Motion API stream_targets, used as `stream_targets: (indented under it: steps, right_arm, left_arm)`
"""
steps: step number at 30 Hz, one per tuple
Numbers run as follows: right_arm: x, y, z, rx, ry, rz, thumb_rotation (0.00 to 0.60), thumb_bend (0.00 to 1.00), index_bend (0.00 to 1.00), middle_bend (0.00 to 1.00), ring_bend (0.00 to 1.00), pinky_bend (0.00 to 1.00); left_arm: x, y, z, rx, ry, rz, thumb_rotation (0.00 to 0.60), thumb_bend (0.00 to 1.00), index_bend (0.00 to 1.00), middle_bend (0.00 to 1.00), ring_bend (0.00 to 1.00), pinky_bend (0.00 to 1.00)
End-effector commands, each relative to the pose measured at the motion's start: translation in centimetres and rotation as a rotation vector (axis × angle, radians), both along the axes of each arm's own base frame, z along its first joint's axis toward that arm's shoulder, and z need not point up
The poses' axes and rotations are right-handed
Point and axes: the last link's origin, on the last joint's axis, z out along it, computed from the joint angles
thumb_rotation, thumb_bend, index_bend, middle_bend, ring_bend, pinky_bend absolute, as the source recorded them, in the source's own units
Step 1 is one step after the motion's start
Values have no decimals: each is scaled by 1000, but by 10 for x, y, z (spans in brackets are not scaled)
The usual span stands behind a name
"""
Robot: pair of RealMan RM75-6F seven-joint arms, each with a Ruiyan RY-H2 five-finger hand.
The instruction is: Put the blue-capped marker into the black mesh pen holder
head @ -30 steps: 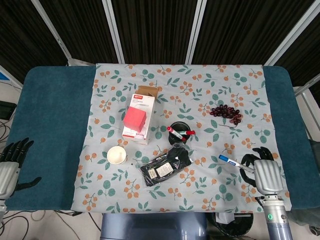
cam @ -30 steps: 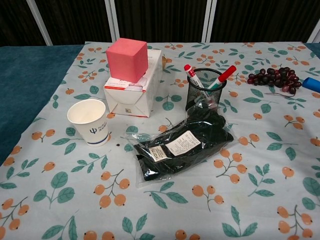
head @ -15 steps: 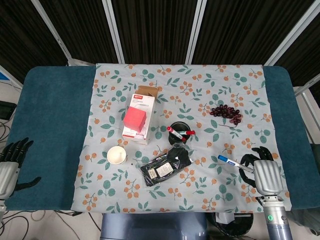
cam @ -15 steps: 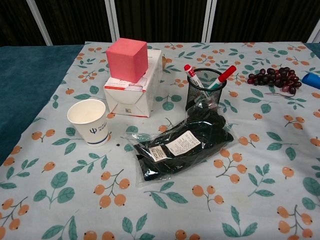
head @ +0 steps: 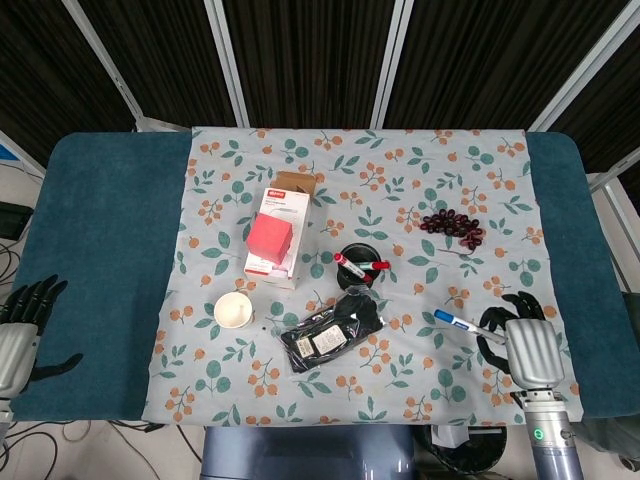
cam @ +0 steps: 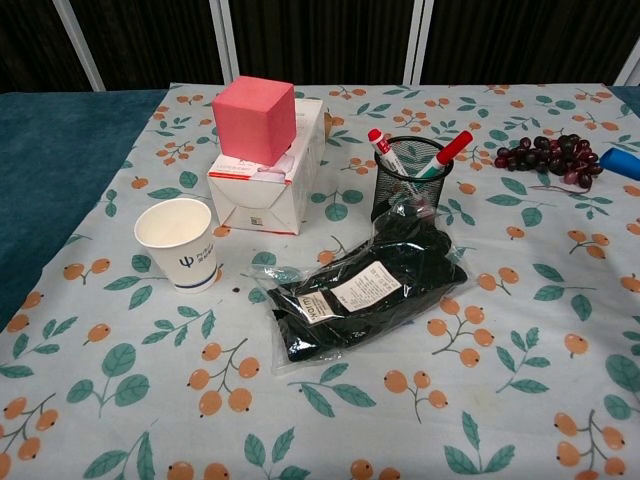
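Change: the marker has crept a little leftward across the last second, its blue cap now nearer the holder than before; in the chest view only the blue tip shows at the right edge, and it sits slightly lower than half a second ago.
Meaning: the carry looks under way but barely begun; the marker is still well apart from the holder, so most of the travel and the drop-in remain.
Right hand: near the bench's front right corner, holding the marker by its rear end, cap pointing left toward the middle. The fingers are under the back of the hand from above, so I can only say it seems a pinch.
Left hand: off the front left of the bench, fingers spread, holding nothing; it has not moved between frames.
Marker: lifted or just skimming the cloth, I cannot tell which, right of the black bag.
Holder: upright mid-bench, two red-capped pens already leaning in it, the bag touching its front.
Unchanged: box with the pink cube on it, cup, grapes.
Next: a swing left and a tilt to cap-down or tail-down over the rim, clear of the red pens.
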Motion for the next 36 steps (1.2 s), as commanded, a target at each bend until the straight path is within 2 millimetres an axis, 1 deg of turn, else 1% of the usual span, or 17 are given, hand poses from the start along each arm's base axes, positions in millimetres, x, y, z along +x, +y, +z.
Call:
stream_targets:
  steps: [1,4,6,11,15,19,27,31,36]
  right_arm:
    - [5,-3,-1,-7,0,14,600,504,687,593,253,169]
    - [14,-9,-2,-19,27,50,600,504,687,593,253,169]
    - [23,-17,-2,-37,73,91,600,505,687,593,253,169]
    - [53,-41,-4,-91,185,199,600,505,687,593,253,169]
    - [77,-61,-13,-126,310,269,600,505,687,594,253,172]
    - [95,-78,-26,-182,475,327,600,504,687,594,253,178]
    - [116,-108,-44,-258,726,387,600,504,687,591,253,178]
    - [123,-113,-50,-290,866,456,600,504,687,589,253,178]
    - [128,-117,-60,-299,960,495,600,504,686,589,254,178]
  left_arm:
    - [0,0,0,-1,1,0,600,50,0,0,0,0]
    - [0,1,-1,-4,-2,0,600,50,0,0,0,0]
    - [0,2,-1,-7,-4,0,600,50,0,0,0,0]
    - [0,3,-1,-15,-12,0,600,50,0,0,0,0]
    - [0,3,0,-18,-18,2,600,50,0,0,0,0]
    - [0,4,0,-22,-28,10,600,50,0,0,0,0]
    - [-1,5,2,-28,-45,25,600,50,0,0,0,0]
    - [-1,6,2,-33,-46,29,600,50,0,0,0,0]
    - [0,6,1,-35,-46,33,600,50,0,0,0,0]
